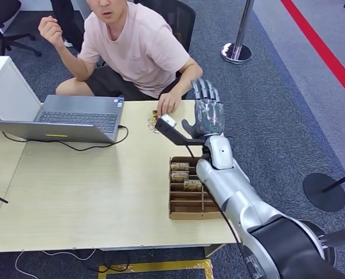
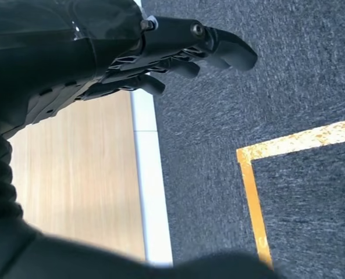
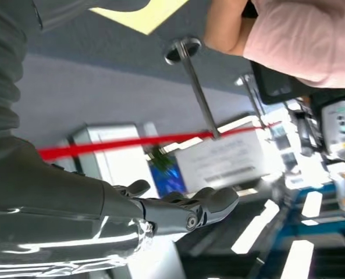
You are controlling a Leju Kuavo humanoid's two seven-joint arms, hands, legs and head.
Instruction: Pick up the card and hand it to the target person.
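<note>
My right hand [image 1: 207, 111] is raised over the table's far right edge, fingers spread upward and nothing in it. Its fingers [image 3: 192, 209] also lie stretched and bare in the right wrist view. A person in a pink shirt [image 1: 139, 46] sits across the table, one hand [image 1: 168, 104] resting on the tabletop just left of my hand. A small yellow-gold patterned card lies by that hand; I cannot tell whether the person holds it. My left hand [image 2: 174, 52] hangs beside the table edge over the carpet, fingers loose and holding nothing.
A slotted cardboard box [image 1: 192, 206] with several cards [image 1: 180, 167] stands under my right forearm. An open laptop [image 1: 74, 119] with a black cable sits at the far left. Stanchion bases [image 1: 236, 52] stand on the carpet, and yellow tape [image 2: 249, 174] marks the floor.
</note>
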